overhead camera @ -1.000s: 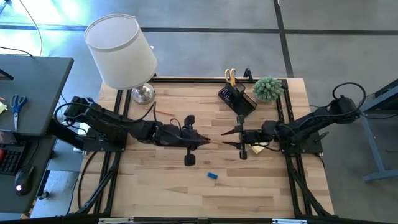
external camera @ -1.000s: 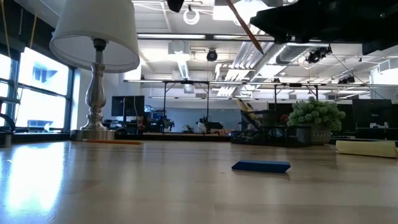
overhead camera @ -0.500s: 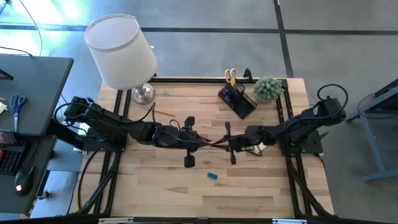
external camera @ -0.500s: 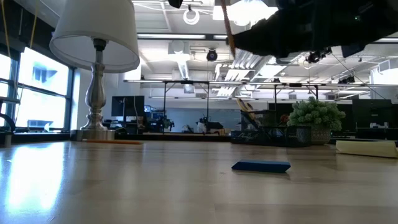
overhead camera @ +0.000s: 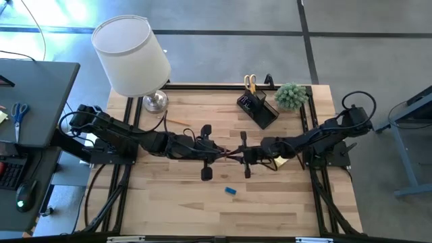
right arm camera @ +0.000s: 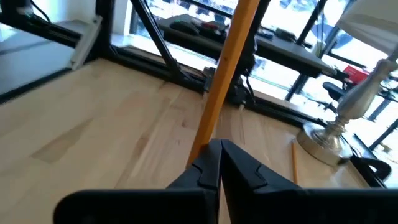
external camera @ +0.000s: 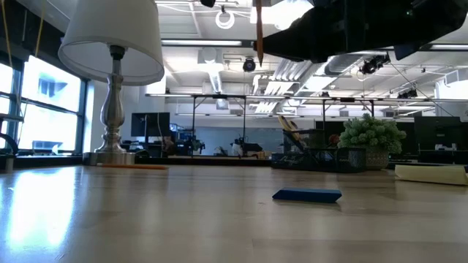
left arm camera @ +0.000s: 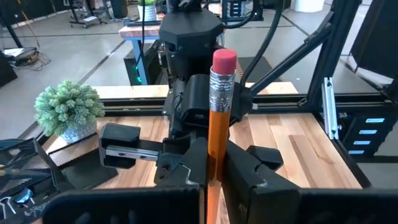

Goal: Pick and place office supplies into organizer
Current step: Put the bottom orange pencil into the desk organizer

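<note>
Mid-table handover of a pencil (left arm camera: 219, 124). Left gripper (overhead camera: 217, 153) is clamped on it, and in the left wrist view it stands between that arm's fingers with the pink eraser end up. Right gripper (overhead camera: 244, 154), which a second ago was already near the left one at mid-table with fingers part open, has now moved a little and closed beside the same pencil (right arm camera: 225, 78); the right wrist view shows the orange shaft rising beside its closed fingers. So only the left arm holds the pencil, lifted off the table (overhead camera: 182, 202), and in the low view it hangs near vertical, point down (external camera: 258, 33). Likely meaning: transfer not yet made, right needs to grip it before left lets go, so right can carry it to the organizer (overhead camera: 258, 108) at the back by the plant (overhead camera: 291, 95). Still loose on the table: a blue eraser (overhead camera: 230, 191) near the front, a second pencil (overhead camera: 177, 121) by the lamp (overhead camera: 131, 54), a sticky-note pad (external camera: 431, 173) under the right arm. Risk: both pulling at once could snap or twist the pencil.
</note>
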